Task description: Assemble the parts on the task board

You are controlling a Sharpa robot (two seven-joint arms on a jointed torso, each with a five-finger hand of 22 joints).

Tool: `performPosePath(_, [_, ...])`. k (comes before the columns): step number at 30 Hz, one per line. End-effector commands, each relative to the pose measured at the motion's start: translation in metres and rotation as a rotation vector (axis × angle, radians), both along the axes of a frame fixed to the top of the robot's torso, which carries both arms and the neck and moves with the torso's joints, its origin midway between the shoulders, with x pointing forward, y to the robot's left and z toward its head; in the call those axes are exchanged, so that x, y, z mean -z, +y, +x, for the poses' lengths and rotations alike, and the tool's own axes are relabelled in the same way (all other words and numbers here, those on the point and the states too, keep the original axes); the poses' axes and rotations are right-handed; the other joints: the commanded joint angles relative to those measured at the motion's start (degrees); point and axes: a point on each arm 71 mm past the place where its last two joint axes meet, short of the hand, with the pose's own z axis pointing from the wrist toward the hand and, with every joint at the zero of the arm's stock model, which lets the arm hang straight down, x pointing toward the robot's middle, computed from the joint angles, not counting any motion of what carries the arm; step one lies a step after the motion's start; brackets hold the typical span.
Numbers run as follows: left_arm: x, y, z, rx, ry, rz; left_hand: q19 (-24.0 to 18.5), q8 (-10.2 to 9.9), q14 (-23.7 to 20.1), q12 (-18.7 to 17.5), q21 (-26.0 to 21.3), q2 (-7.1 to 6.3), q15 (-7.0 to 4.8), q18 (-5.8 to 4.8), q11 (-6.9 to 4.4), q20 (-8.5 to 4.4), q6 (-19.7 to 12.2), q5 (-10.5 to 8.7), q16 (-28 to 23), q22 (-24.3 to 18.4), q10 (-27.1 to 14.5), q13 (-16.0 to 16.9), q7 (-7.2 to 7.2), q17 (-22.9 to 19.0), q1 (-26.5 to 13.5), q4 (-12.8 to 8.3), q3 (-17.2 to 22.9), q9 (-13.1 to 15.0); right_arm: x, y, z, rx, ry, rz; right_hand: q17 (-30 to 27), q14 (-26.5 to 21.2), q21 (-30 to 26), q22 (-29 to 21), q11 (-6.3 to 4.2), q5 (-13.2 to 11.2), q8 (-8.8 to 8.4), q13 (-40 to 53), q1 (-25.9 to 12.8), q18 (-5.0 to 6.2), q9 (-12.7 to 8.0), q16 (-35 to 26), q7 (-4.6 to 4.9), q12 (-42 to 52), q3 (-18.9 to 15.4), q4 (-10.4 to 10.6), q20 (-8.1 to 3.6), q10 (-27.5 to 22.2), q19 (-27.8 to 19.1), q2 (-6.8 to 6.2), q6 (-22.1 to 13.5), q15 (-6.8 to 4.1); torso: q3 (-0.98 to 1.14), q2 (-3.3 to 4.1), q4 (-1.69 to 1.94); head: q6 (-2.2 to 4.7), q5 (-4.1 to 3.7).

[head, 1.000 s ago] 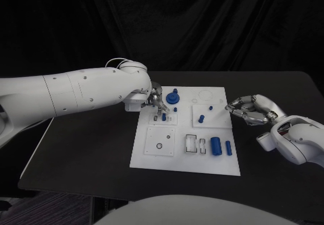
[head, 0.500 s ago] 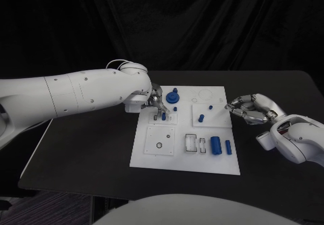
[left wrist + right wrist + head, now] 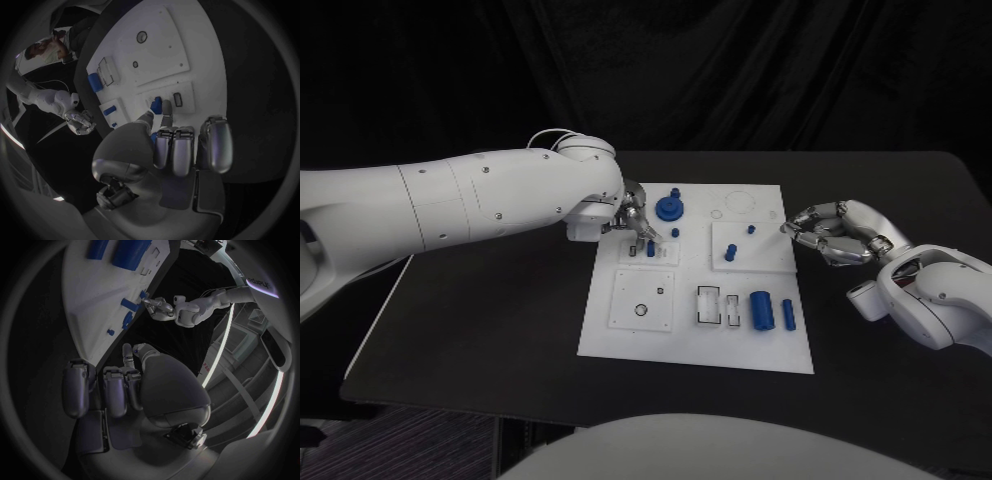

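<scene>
The white task board (image 3: 668,335) lies mid-table. My left hand (image 3: 635,215) is over the board's far left corner, beside a blue gear (image 3: 671,209). In the left wrist view its thumb and a fingertip (image 3: 165,118) pinch a small blue part (image 3: 156,105) at a small slotted plate (image 3: 181,97); the other fingers are curled. My right hand (image 3: 837,233) hovers just off the board's right edge, fingers curled in with nothing in them (image 3: 112,385). Two blue pegs (image 3: 749,229) (image 3: 731,251) stand on a square plate near it.
Two blue cylinders (image 3: 762,310) (image 3: 788,314) lie at the board's near right, next to white slots (image 3: 710,305). A square plate with round holes (image 3: 643,298) lies near left. Bare black table (image 3: 488,330) surrounds the board on all sides.
The left arm has shifted very slightly, and its hand stays at the same small plate. The right hand has not moved.
</scene>
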Motion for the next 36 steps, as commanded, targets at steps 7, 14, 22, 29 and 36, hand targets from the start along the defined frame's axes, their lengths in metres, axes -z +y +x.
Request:
performPosePath(7, [0.0039,-0.0055,-0.0022,0.026,-0.001,-0.050,-0.30,0.01,5.95,0.20,-0.69,-0.04,0.56,-0.03,0.38,0.43,-0.52,4.19,0.15,4.16,6.12,15.09,0.03,15.08,0.34,-0.82,1.52,-1.73,0.0008,-0.0003,0.0001,0.012,0.004,-0.005,15.10,6.02,-0.09,11.73,0.02,0.31,0.35,15.07,0.43,-0.58,-0.01,0.15,-0.02,0.15,0.36,-0.12,-0.16,5.97,0.87,-0.35,-0.37,-0.21,0.03,0.04,0.00,0.00,0.06])
performPosePath(14, [0.0075,-0.0065,-0.0029,0.027,-0.005,-0.070,-0.49,0.04,5.95,0.20,-1.12,-0.39,0.55,0.06,0.36,0.43,-0.67,5.88,0.15,3.96,6.12,15.09,0.01,15.08,0.75,-1.66,2.42,-2.38,0.0009,0.0002,0.0003,0.010,0.004,-0.008,15.10,6.02,-0.09,11.73,0.02,0.31,0.35,15.07,0.43,-0.58,-0.01,0.15,-0.02,0.15,0.36,-0.12,-0.16,5.97,0.87,-0.35,-0.37,-0.21,0.01,0.04,0.01,0.00,0.07])
performPosePath(22, [0.0090,-0.0060,-0.0032,0.026,-0.006,-0.077,-0.69,0.16,5.95,0.20,-1.54,-0.98,0.56,0.14,0.35,0.44,-0.91,8.71,0.15,3.87,6.12,15.09,-0.02,15.08,1.38,-3.31,4.46,-3.12,0.0011,0.0003,0.0005,0.009,0.005,-0.009,15.10,6.02,-0.09,11.73,0.02,0.31,0.35,15.07,0.43,-0.58,-0.01,0.15,-0.02,0.15,0.36,-0.12,-0.16,5.97,0.87,-0.35,-0.37,-0.21,0.02,0.03,0.03,0.00,0.18])
performPosePath(29, [0.0101,-0.0050,-0.0037,0.025,0.003,-0.066,-0.78,0.44,5.95,0.20,-1.93,-2.27,0.41,0.21,0.18,0.31,-0.71,12.64,0.15,3.87,6.12,15.09,-0.21,15.08,1.26,-5.83,8.88,-3.61,0.0014,0.0011,0.0009,0.008,0.006,-0.010,15.10,6.02,-0.17,11.70,0.02,0.34,0.40,15.07,0.45,-0.56,-0.02,0.15,-0.03,0.15,0.45,-0.20,-0.16,5.97,0.83,-0.36,-0.39,-0.21,0.01,0.03,-0.01,0.00,0.32])
performPosePath(36, [0.0107,-0.0034,-0.0044,0.021,0.007,-0.058,-0.67,0.89,5.95,0.20,-2.13,-4.82,0.23,0.20,0.05,0.13,-0.46,17.06,0.15,4.12,6.12,15.09,-0.31,15.08,-0.78,-10.00,17.33,-3.59,0.0017,0.0011,0.0011,0.008,0.008,-0.011,15.10,6.02,-0.42,11.61,0.02,0.34,0.41,15.07,0.46,-0.49,-0.03,0.15,-0.03,0.15,0.50,-0.24,-0.16,5.97,0.68,-0.37,-0.41,-0.21,0.03,0.04,0.05,0.00,0.26])
